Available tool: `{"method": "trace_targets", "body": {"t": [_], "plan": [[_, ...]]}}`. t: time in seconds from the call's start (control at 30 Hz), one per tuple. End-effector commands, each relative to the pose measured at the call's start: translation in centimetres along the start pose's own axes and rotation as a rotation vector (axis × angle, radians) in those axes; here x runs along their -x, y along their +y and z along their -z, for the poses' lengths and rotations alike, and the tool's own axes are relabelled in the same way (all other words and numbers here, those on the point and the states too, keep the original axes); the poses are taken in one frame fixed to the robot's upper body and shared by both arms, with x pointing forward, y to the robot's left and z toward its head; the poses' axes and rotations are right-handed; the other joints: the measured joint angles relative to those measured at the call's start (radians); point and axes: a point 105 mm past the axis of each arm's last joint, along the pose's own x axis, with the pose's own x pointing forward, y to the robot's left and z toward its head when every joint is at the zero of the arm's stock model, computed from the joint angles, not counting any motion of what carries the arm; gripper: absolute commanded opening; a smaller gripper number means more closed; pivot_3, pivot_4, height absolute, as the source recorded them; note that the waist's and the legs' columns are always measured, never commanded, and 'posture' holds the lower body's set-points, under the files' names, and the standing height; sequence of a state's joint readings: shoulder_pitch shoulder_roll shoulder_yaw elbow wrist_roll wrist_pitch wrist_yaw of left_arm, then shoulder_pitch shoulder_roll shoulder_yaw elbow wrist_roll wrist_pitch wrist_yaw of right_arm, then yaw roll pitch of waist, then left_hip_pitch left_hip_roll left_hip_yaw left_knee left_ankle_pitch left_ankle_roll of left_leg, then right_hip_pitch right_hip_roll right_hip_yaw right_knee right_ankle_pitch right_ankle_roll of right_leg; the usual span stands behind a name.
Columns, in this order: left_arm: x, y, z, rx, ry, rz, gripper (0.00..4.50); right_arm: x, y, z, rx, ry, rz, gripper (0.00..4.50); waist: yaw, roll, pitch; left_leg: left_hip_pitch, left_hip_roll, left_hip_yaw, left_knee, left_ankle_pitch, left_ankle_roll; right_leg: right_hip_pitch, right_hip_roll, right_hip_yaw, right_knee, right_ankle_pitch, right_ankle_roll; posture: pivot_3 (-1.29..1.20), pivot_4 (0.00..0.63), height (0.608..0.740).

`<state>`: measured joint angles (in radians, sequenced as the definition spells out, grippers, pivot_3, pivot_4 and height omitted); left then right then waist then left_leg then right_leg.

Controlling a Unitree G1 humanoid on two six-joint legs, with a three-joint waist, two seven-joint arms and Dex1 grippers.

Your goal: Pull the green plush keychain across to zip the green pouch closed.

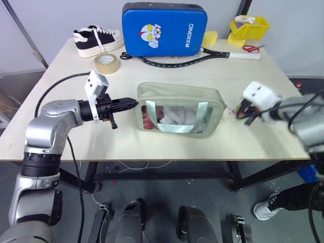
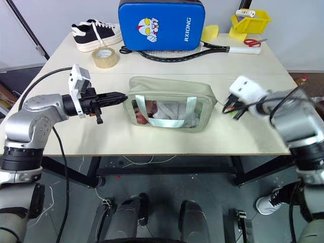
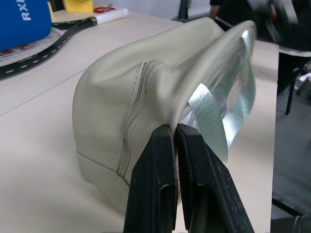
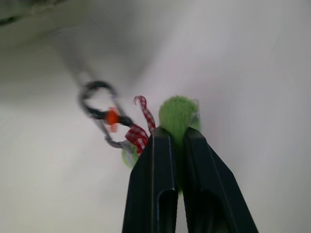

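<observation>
**Both grippers clamped at opposite ends of the pouch**

Black fingers (image 4: 167, 174) of the right gripper (image 4: 176, 138) are pinched on the green plush keychain (image 4: 179, 114), whose lime fuzz bulges out above the fingertips. Beside the plush hang a metal clasp ring (image 4: 95, 99) with an orange bit on it and a scrap of red-checked ribbon (image 4: 137, 135); a thin link leads from the ring toward the pouch, though blur makes it hard to say just how it joins.

On the head camera, the right gripper (image 1: 246, 112) sits just off the right end of the green pouch (image 1: 177, 98), low over the table (image 1: 152, 147). The pouch lies lengthwise near the table's front edge, its clear window panel facing the robot with pale straps across it.

At the pouch's left end, the left gripper (image 1: 129, 105) reaches in roughly level. Its two fingers (image 3: 155, 184) are pressed together, nipping a fold of the pouch's end fabric right beside the zipper seam (image 3: 131, 121), which runs down the curved end wall.

Farther back on the table stand a blue padded case (image 1: 164, 29), a black-and-white sneaker (image 1: 96, 40), a roll of clear tape (image 1: 106, 63), a racket (image 1: 177, 61) lying in front of the case, a yellow bin (image 1: 249, 28) and red-handled scissors (image 1: 252, 48).
</observation>
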<state>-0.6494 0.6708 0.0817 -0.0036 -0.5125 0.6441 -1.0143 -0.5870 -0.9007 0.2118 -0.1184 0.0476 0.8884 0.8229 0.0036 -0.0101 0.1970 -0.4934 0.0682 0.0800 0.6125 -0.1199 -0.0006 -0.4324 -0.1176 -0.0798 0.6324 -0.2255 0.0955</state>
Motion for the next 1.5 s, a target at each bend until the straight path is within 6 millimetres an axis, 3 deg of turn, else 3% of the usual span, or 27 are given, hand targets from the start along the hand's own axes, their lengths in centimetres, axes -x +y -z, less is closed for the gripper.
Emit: {"method": "trace_targets", "body": {"t": [0.03, 0.17, 0.4, 0.57, 0.67, 0.7, 0.77, 0.87, 1.0, 1.03, 1.2, 1.33, 1.5], "plan": [[1.0, 0.6, 0.0, 0.009, 0.005, -0.067, 0.00, -0.9, 1.7, 0.7, -0.004, 0.031, -0.003, 0.06, -0.001, 0.002, -0.001, 0.000, 0.000, 0.000, 0.000, 0.000, 0.000, 0.000, 0.000, 0.000, 0.000, 0.000, 0.000, 0.00, 0.150, 0.723], [1.0, 0.4, 0.1, 0.015, 0.001, -0.072, 0.00, -1.2, 0.8, 1.6, -0.017, 0.059, 0.039, 0.06, -0.001, 0.001, -0.002, 0.008, 0.000, 0.000, -0.001, -0.001, 0.000, 0.004, 0.000, 0.000, -0.002, 0.000, -0.001, 0.00, 0.150, 0.723], [0.9, 0.1, -0.2, 0.013, -0.006, -0.057, 0.00, 0.1, -2.6, -0.1, -0.065, -0.004, 0.121, 0.06, 0.001, 0.001, -0.002, 0.009, 0.000, 0.000, -0.002, -0.001, 0.001, 0.004, -0.001, 0.000, -0.003, -0.001, -0.001, 0.00, 0.150, 0.723], [0.8, -0.6, -0.5, 0.013, -0.014, -0.034, 0.00, 2.4, -4.0, -3.1, -0.134, -0.133, 0.108, 2.00, 0.002, 0.001, -0.002, 0.004, 0.000, 0.000, -0.001, -0.001, 0.001, 0.004, -0.001, 0.000, -0.002, 0.000, -0.001, 0.00, 0.150, 0.723], [0.7, -1.0, -0.7, 0.020, -0.017, -0.016, 0.00, 4.4, -4.3, -4.9, -0.154, -0.237, 0.066, 3.56, 0.005, 0.001, -0.002, 0.002, 0.000, 0.000, -0.001, -0.001, 0.001, 0.002, -0.001, 0.000, -0.002, 0.000, -0.001, 0.00, 0.150, 0.723], [0.8, -1.2, -0.8, 0.033, -0.021, -0.008, 0.33, 5.2, -4.5, -5.5, -0.159, -0.274, 0.056, 3.99, 0.006, 0.001, -0.002, 0.002, 0.000, 0.000, -0.001, -0.001, 0.001, 0.002, -0.001, 0.000, -0.002, 0.000, -0.001, 0.00, 0.150, 0.723], [1.0, -1.4, -1.0, 0.067, -0.028, 0.009, 0.92, 6.7, -4.9, -6.6, -0.168, -0.350, 0.032, 4.00, 0.008, 0.001, -0.002, 0.001, 0.000, 0.000, -0.001, -0.001, 0.001, 0.002, -0.001, 0.000, -0.002, 0.000, -0.001, 0.00, 0.150, 0.723], [1.7, -1.3, -1.7, 0.046, -0.021, 0.011, 2.33, 8.6, -4.8, -7.8, -0.143, -0.431, -0.018, 4.00, 0.009, 0.001, -0.002, 0.000, 0.000, 0.000, 0.000, -0.001, 0.001, 0.000, -0.001, 0.000, -0.002, 0.000, -0.001, 0.00, 0.150, 0.723], [4.6, -0.2, -4.0, -0.039, -0.022, -0.013, 4.24, 11.1, -2.9, -10.4, -0.058, -0.591, -0.171, 4.00, 0.006, 0.001, -0.002, -0.002, 0.000, 0.000, -0.001, -0.001, 0.001, -0.002, -0.001, 0.000, -0.003, 0.000, -0.001, 0.00, 0.150, 0.723], [5.5, 0.1, -4.4, -0.077, -0.006, -0.021, 4.45, 11.7, -2.2, -11.0, -0.039, -0.628, -0.216, 4.00, 0.002, 0.002, -0.001, -0.002, 0.000, 0.000, -0.001, -0.001, 0.001, -0.002, -0.001, 0.000, -0.003, 0.000, -0.001, 0.00, 0.150, 0.723], [7.9, 0.0, -5.3, -0.109, 0.036, 0.022, 4.45, 12.5, 0.0, -11.6, 0.032, -0.662, -0.333, 4.00, 0.002, 0.002, -0.001, -0.002, 0.000, 0.001, -0.003, -0.001, 0.001, -0.008, -0.001, 0.000, -0.003, 0.000, -0.001, 0.00, 0.150, 0.723], [8.5, 0.1, -5.6, -0.147, 0.061, 0.026, 4.45, 12.1, 1.4, -11.2, 0.067, -0.639, -0.383, 4.00, 0.012, 0.002, -0.001, -0.003, 0.000, 0.001, -0.003, -0.001, 0.001, -0.008, -0.002, 0.000, -0.004, 0.000, -0.001, 0.00, 0.150, 0.723], [8.5, -0.1, -5.2, -0.147, 0.071, 0.022, 4.45, 11.8, 1.8, -11.0, 0.075, -0.635, -0.385, 4.00, 0.008, 0.002, -0.001, -0.004, 0.000, 0.004, -0.006, -0.002, 0.002, -0.008, -0.002, 0.000, -0.014, 0.006, -0.006, 0.00, 0.150, 0.723]]}}
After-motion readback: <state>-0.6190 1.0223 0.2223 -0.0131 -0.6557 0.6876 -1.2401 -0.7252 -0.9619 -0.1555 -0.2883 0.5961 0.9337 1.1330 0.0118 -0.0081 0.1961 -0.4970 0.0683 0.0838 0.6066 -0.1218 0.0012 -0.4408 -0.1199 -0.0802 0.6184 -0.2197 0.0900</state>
